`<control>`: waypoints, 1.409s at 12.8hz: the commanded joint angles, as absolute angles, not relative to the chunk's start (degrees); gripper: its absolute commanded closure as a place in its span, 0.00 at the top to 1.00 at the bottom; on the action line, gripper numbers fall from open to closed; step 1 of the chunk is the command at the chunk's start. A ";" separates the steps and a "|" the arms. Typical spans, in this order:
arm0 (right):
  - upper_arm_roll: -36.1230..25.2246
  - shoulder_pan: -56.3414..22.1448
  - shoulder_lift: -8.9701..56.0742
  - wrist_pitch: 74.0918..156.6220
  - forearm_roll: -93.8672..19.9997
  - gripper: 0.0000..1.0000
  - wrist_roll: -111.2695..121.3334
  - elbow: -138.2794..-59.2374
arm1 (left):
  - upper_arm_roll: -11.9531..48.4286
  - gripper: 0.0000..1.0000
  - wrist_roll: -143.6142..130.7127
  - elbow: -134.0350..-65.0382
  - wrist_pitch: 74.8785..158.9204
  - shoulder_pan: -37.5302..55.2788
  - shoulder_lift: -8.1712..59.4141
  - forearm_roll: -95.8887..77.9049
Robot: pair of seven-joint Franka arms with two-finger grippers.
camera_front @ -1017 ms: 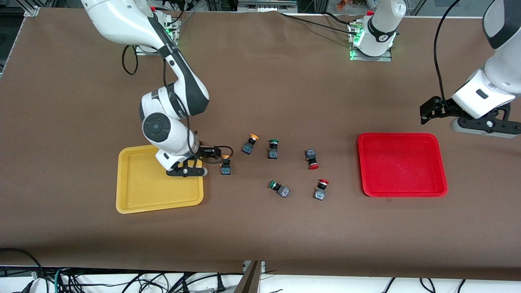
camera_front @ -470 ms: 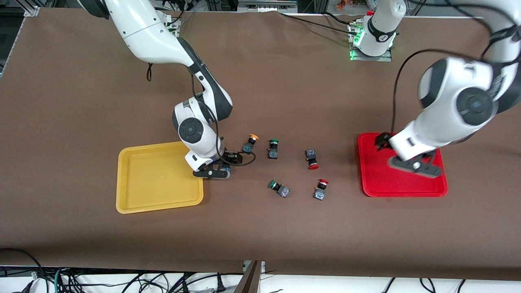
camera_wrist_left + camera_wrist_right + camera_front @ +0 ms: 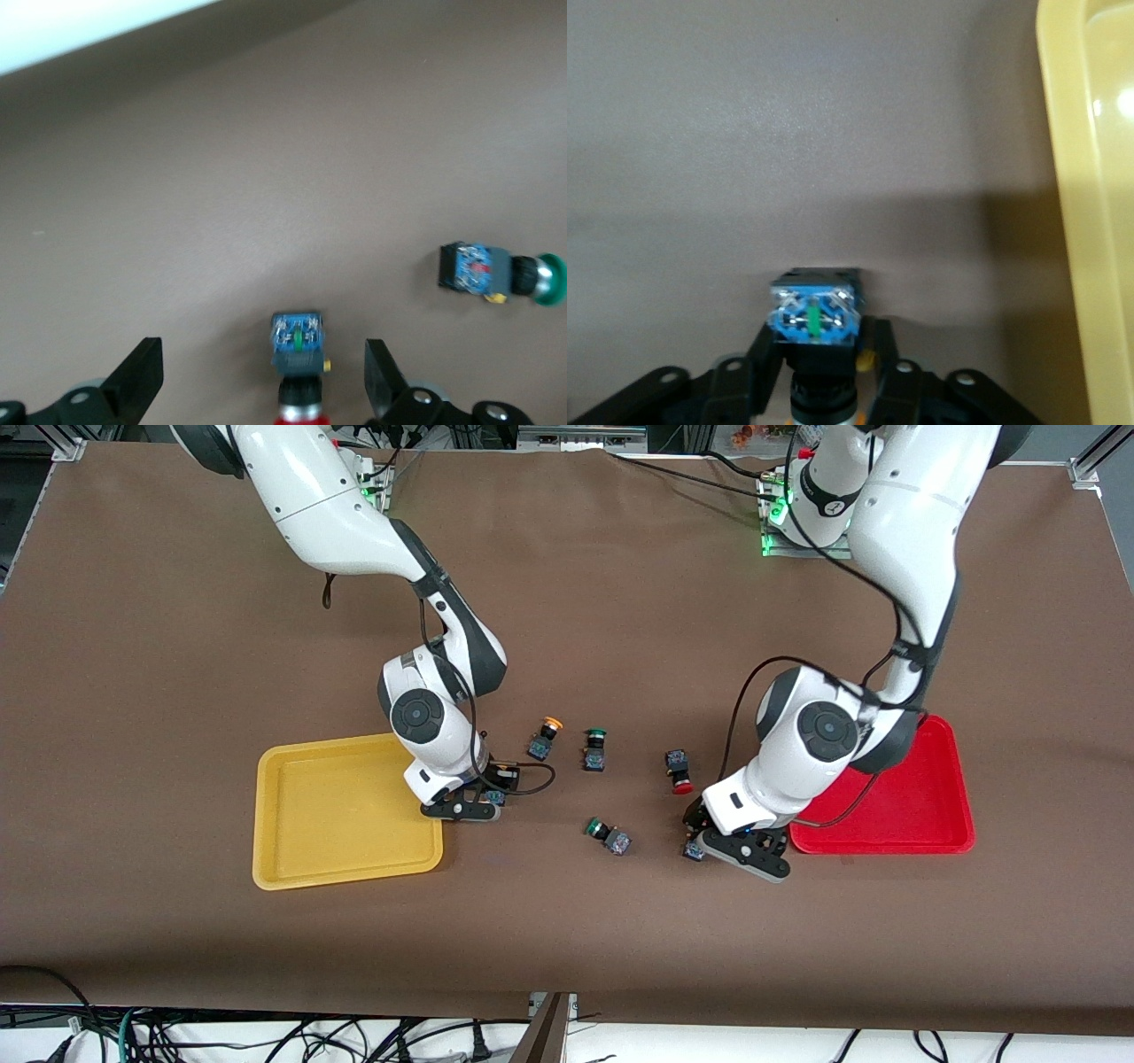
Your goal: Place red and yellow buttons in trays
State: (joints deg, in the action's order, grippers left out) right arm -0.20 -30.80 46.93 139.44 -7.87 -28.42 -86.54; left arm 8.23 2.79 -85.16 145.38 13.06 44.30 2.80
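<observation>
My right gripper is closing on an orange-yellow button, low at the table beside the yellow tray. In the right wrist view the fingers are closing around its dark body, and the tray's rim is beside it. My left gripper is open, well above a red button next to the red tray. In the left wrist view that button lies between the spread fingers. A second yellow button and a second red button lie mid-table.
Two green-capped buttons lie among them, one beside the second yellow button, one nearer the front camera, also in the left wrist view. Both trays hold nothing. Brown cloth covers the table.
My left arm swung in from past the red tray and came down over the red button. My right gripper moved off the yellow tray to the yellow button and is closing on it.
</observation>
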 commanded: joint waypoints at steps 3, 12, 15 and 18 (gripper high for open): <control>-2.81 -28.49 38.34 122.22 -2.29 0.00 -18.86 -85.26 | 8.79 1.00 3.87 -86.83 152.84 14.41 49.57 1.85; -4.57 -16.43 40.43 126.75 -6.04 0.86 3.78 -88.07 | 8.79 0.00 2.99 -89.57 142.00 13.71 43.00 1.85; -4.48 -20.56 40.42 111.84 -8.96 0.86 -9.52 -78.52 | 6.78 0.00 2.90 -89.56 128.46 12.40 34.92 1.76; -3.35 -25.56 41.48 111.88 -14.46 0.86 -23.43 -77.78 | 6.42 0.00 4.47 -89.56 108.25 5.13 31.55 2.20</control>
